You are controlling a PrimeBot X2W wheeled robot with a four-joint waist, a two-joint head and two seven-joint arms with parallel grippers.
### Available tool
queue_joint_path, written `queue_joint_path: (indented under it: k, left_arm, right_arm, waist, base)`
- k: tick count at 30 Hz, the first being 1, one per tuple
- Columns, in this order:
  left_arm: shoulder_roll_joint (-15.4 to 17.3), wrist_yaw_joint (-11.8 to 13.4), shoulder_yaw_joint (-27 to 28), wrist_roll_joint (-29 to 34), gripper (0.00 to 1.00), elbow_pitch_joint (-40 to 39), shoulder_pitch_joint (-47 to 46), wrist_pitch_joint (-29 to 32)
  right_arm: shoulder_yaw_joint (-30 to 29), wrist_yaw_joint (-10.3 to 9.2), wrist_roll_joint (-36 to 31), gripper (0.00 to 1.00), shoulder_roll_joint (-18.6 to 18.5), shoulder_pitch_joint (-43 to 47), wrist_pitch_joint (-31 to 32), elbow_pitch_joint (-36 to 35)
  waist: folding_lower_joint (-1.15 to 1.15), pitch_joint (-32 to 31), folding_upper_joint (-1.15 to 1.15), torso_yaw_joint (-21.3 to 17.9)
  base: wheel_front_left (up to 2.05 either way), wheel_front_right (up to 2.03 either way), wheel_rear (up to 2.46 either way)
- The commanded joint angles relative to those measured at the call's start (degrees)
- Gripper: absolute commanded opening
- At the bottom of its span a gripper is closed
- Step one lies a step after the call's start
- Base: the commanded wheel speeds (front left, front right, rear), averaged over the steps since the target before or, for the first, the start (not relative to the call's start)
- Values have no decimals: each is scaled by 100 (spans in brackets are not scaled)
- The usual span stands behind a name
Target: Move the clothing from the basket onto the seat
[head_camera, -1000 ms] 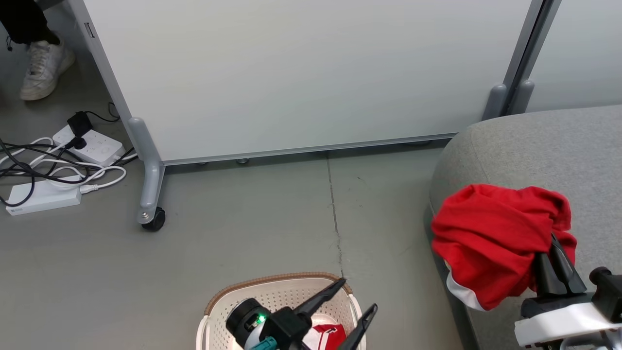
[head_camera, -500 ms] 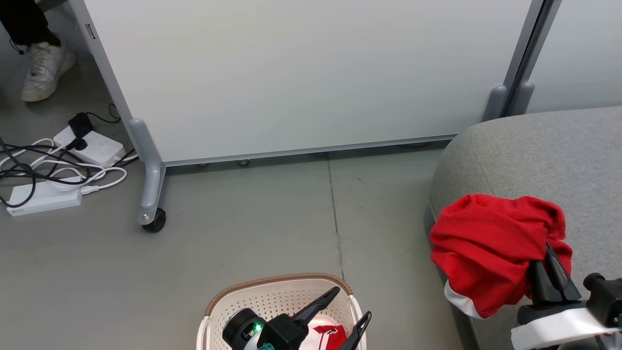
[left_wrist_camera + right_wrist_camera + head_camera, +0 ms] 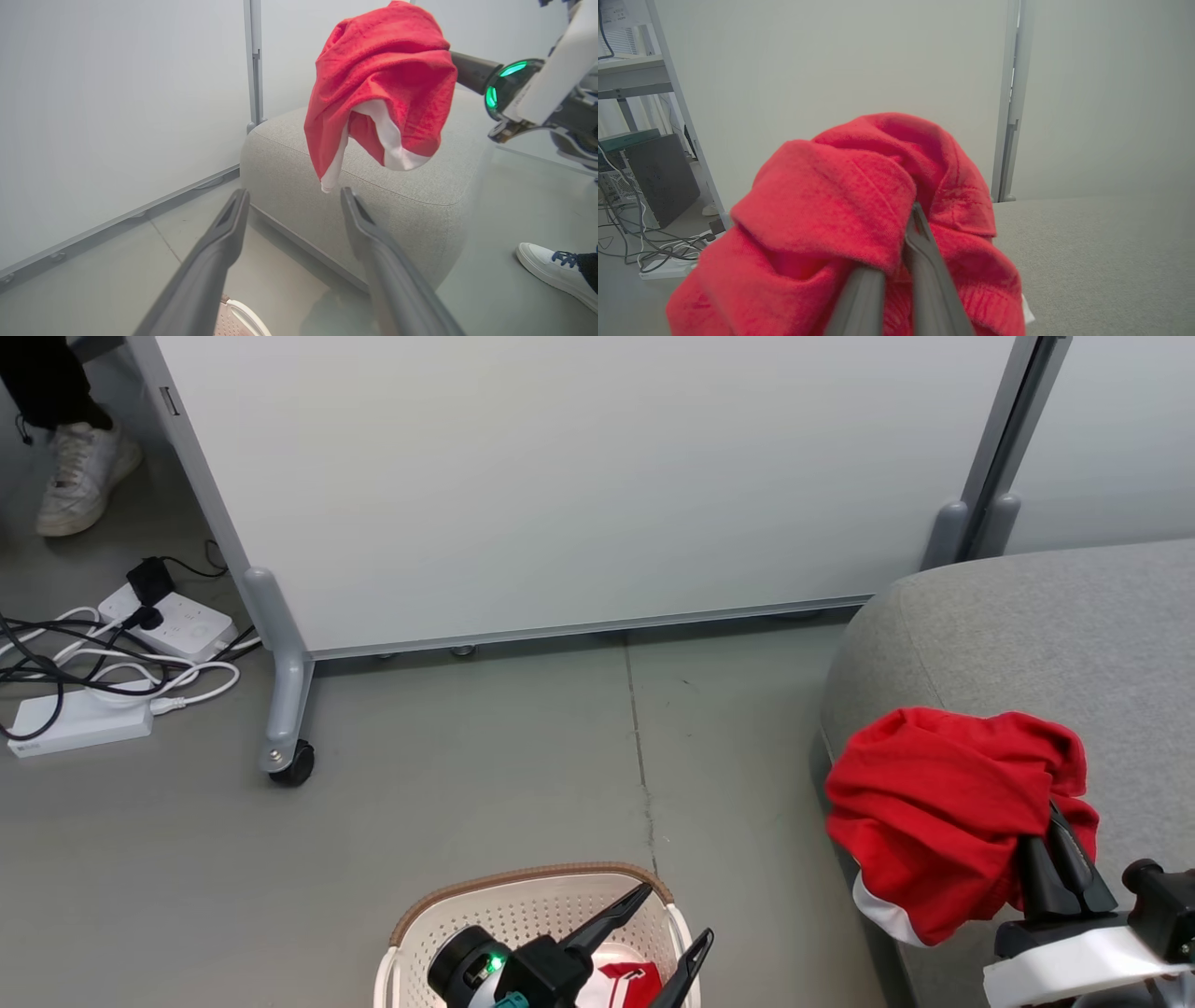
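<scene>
A red garment with a white hem (image 3: pixel 934 803) hangs bunched from my right gripper (image 3: pixel 1053 831), which is shut on it, over the near left corner of the grey seat (image 3: pixel 1027 635). The right wrist view has the cloth (image 3: pixel 840 196) draped over that gripper (image 3: pixel 901 261), with the seat (image 3: pixel 1101 252) beyond. My left gripper (image 3: pixel 676 913) stands open above the cream basket (image 3: pixel 523 905), where another red-and-white piece of clothing (image 3: pixel 627 982) lies. In the left wrist view its gripper (image 3: pixel 295 192) points toward the hanging garment (image 3: pixel 383 70) and the seat (image 3: pixel 420 182).
A pale wheeled partition panel (image 3: pixel 560 476) stands behind, its caster (image 3: pixel 291 765) on the floor. Power strips and tangled cables (image 3: pixel 103 653) lie at the left, near a person's white shoe (image 3: pixel 79 476). Another white shoe (image 3: pixel 551 270) is beside the seat.
My right gripper has sunk a little with the red garment, which now hangs slightly lower over the seat's corner. The left gripper has dropped slightly toward the basket.
</scene>
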Motion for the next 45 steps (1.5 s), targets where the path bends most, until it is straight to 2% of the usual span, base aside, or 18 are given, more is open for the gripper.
queue_joint_path:
  k: [1, 8, 36, 45]
  left_arm:
    - [26, -5, 31, 13, 100, 7, 20, 3]
    - [15, -6, 49, 23, 100, -45, -45, 3]
    - [-43, -5, 40, 74, 100, -141, -246, 2]
    - [-33, -6, -153, 34, 100, -117, -404, 2]
  right_arm:
    - [-43, 1, 10, 0, -53, -43, -23, -6]
    - [-115, 1, -41, 0, -53, -75, -23, -76]
    - [-424, 1, -98, 0, 20, -20, -23, -245]
    - [-639, 1, -110, 0, 120, 93, -23, -349]
  waist:
    - [0, 2, 0, -39]
    - [0, 64, 0, -393]
    - [0, 418, 0, -2328]
    - [0, 527, 0, -2476]
  base:
    - [0, 0, 0]
    - [0, 0, 0]
    - [0, 0, 0]
    - [0, 0, 0]
